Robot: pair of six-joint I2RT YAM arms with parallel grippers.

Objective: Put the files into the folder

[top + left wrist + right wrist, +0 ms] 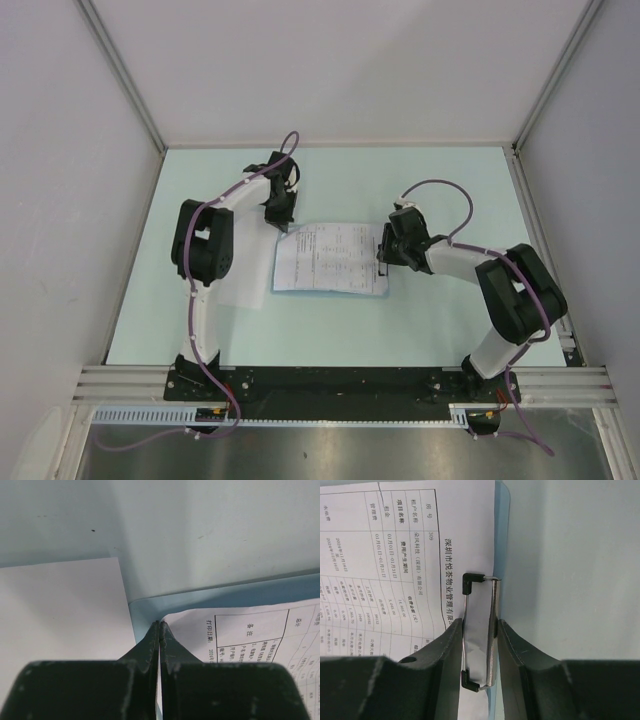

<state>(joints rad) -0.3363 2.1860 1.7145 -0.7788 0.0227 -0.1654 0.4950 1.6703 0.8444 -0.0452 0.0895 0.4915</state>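
Top external view from where I stand: the files (330, 256) lie printed side up over the pale-blue folder (325, 291) at mid-table, between the two arms. I cannot tell whether they are on it or already inside. One blank sheet (60, 610) lies apart, just beside the folder's left edge.

The left gripper (159, 626) has its jaws pressed flat together at the folder's corner. Whether a plastic layer is pinched between them cannot be seen. The right gripper (480, 622) clasps a wire clip (480, 610) sitting on the opposite edge.

The plastic looks slick and thin to me. If the left jaws hold nothing, any lift would probably leave the sleeve closed. A pull on the clip might drag paper and folder together across the table (200, 525), creasing the sheets. The blank sheet could easily be left outside.
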